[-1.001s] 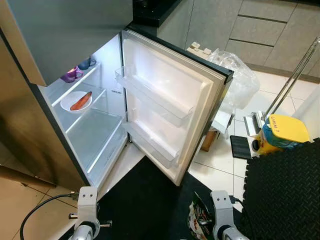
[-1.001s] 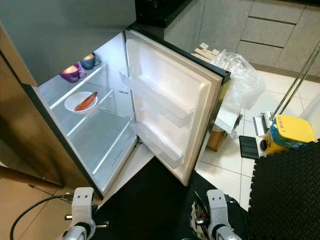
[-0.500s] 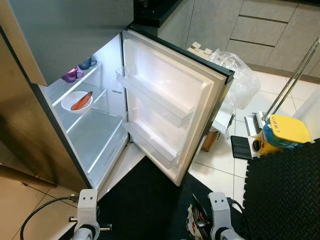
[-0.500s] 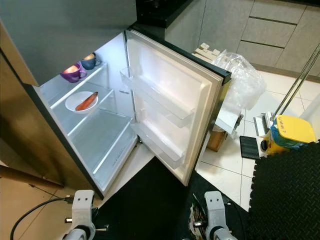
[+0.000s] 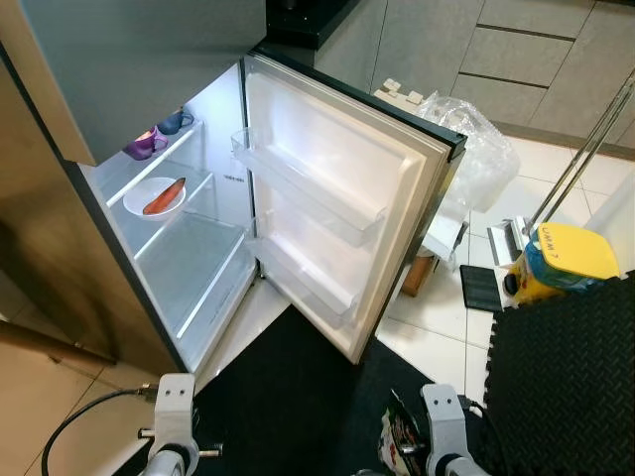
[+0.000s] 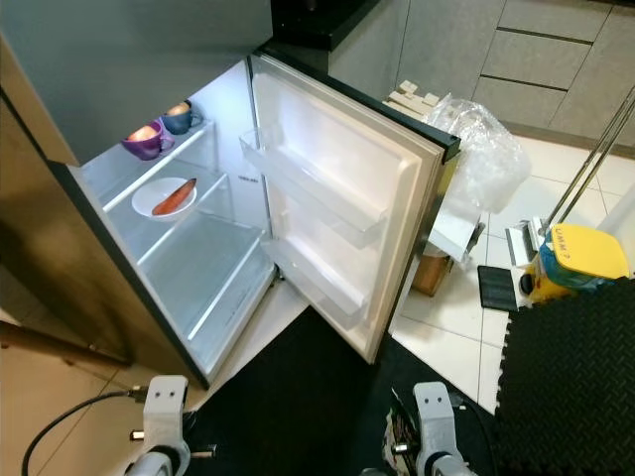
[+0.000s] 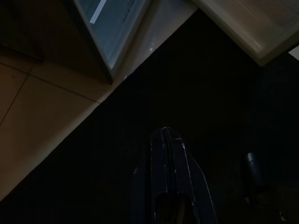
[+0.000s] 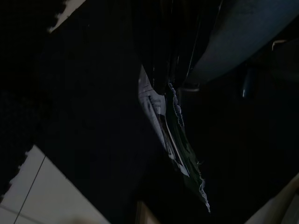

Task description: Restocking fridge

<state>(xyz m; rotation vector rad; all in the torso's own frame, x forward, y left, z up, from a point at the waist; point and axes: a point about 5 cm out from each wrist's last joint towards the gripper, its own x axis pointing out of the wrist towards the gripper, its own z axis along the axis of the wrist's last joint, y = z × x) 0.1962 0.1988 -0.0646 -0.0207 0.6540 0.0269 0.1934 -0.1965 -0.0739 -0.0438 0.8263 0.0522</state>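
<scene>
Here, the fridge point(image 5: 149, 268) fills the left of frame, its door point(image 5: 337, 198) swung wide at centre; a white plate point(image 6: 162, 197) with something orange sits on a shelf at upper left. Bottom right, my right gripper point(image 8: 175, 81) pinches a snack packet point(image 5: 402, 446); my left gripper point(image 7: 167, 140), fingers pressed together, hangs over the dark mat point(image 5: 288, 397)

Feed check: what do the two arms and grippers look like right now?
Both arms are silver. The left arm ends in a boxy silver wrist bracket with round holes, and a black cable loops from it. The right arm has a matching bracket. The left gripper has long, glossy black fingers.
</scene>
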